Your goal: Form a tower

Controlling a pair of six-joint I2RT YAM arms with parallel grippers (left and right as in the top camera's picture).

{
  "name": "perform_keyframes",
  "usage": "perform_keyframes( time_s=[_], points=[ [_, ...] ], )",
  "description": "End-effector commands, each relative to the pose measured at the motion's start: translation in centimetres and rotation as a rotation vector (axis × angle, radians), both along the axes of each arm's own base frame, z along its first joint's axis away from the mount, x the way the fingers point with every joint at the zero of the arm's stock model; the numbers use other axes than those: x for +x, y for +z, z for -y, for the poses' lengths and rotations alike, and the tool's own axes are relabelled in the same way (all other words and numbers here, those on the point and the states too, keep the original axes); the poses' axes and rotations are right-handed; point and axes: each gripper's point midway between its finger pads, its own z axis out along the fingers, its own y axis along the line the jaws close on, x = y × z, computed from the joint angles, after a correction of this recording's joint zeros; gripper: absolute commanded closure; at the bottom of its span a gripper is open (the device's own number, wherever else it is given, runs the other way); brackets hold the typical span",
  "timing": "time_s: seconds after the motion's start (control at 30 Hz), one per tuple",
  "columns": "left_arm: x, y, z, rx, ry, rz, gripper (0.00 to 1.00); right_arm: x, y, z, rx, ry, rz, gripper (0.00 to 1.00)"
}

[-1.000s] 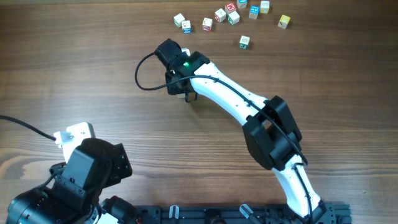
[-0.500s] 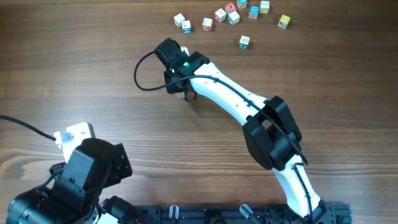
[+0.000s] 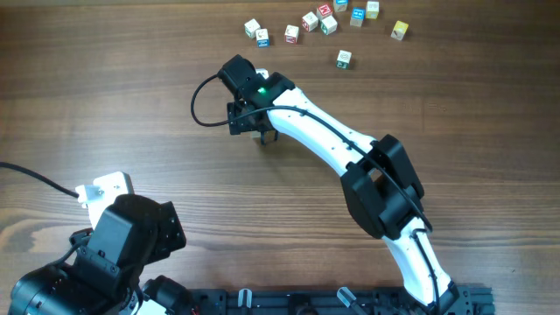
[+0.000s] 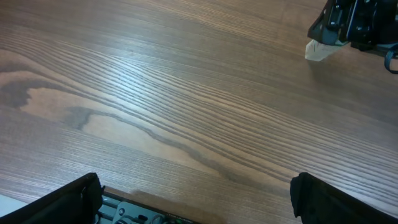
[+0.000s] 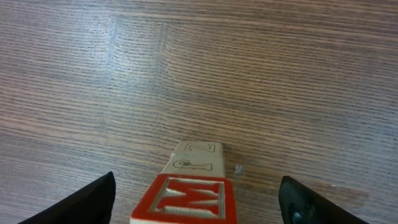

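The tower (image 5: 194, 163) stands on the wood table between my right gripper's (image 5: 198, 208) fingers, which are spread wide and do not touch it. Its top cube (image 5: 186, 200) has a red-framed M on a side face, and pale side faces with thin drawings show below it. In the overhead view my right gripper (image 3: 252, 125) covers most of the stack, with only a pale corner (image 3: 259, 136) showing. The left wrist view shows a pale cube of the tower (image 4: 321, 51) under the right gripper (image 4: 353, 23). My left gripper (image 4: 199, 205) is open over bare wood, far from it.
Several loose letter cubes (image 3: 313, 21) lie scattered at the far edge of the table, and a single one (image 3: 344, 59) sits a little nearer. A black cable (image 3: 199, 103) loops left of the right wrist. The left arm (image 3: 114, 249) rests at the near left corner.
My right gripper's jaws have spread apart and let go of the red M cube, which stays on the stack. The left arm has not moved.
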Motion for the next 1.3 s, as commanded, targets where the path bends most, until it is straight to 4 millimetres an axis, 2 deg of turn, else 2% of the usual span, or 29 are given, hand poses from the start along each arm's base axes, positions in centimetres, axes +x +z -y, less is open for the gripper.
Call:
perform_keyframes(
  time_s=[0.0,0.2,0.23,0.43,1.17,1.27],
  points=[
    [0.1,0.1,-0.3,0.021,0.004,0.009,0.00,0.1,-1.9,0.2,-0.013,-0.026,-0.032,0.19],
    [0.1,0.1,-0.3,0.021,0.004,0.009,0.00,0.0,-2.8,0.2,-0.008,-0.026,-0.057,0.25],
    [0.1,0.1,-0.3,0.021,0.004,0.009,0.00,0.0,-3.0,0.2,-0.008,-0.025,-0.060,0.28],
    [0.1,0.1,-0.3,0.021,0.004,0.009,0.00,-0.1,-3.1,0.1,-0.005,-0.026,-0.063,0.36],
    [0.1,0.1,-0.3,0.021,0.004,0.009,0.00,-0.4,-3.9,0.1,-0.005,-0.031,-0.085,0.44],
    [0.1,0.1,-0.3,0.021,0.004,0.009,0.00,-0.5,-4.4,0.1,-0.011,-0.030,-0.094,0.44]
  ],
)
